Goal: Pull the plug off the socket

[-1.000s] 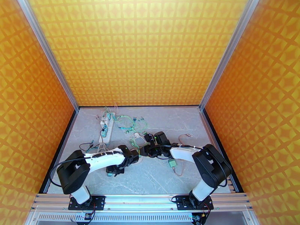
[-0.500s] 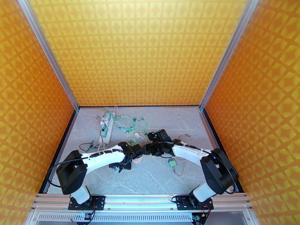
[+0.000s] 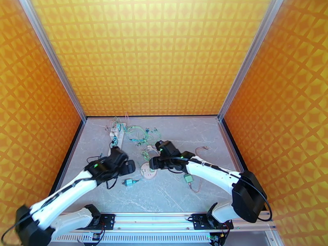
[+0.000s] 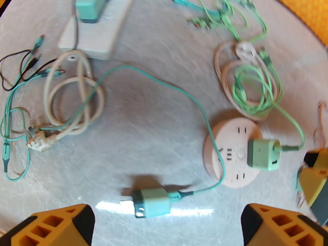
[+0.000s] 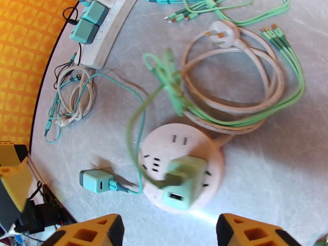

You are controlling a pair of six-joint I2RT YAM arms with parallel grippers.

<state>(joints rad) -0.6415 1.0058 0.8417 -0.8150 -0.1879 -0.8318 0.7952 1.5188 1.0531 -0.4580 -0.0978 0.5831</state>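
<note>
As the grey table (image 3: 172,197) lies strewn with cables (image 3: 141,134), the left gripper (image 3: 128,167) hangs spread wide and empty, and the right gripper (image 3: 152,162) hovers, jaws apart, over the round white socket (image 3: 147,171). One green plug (image 5: 182,183) sits in that socket; a teal plug (image 3: 129,183) lies loose just beside it.

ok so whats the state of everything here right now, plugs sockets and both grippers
teal plug: unplugged, lying loose
green plug: plugged into the round socket
round socket: one plug in it
power strip: two teal adapters plugged in
white plug: loose, in no socket
left gripper: open, holding nothing
right gripper: open, holding nothing
</note>
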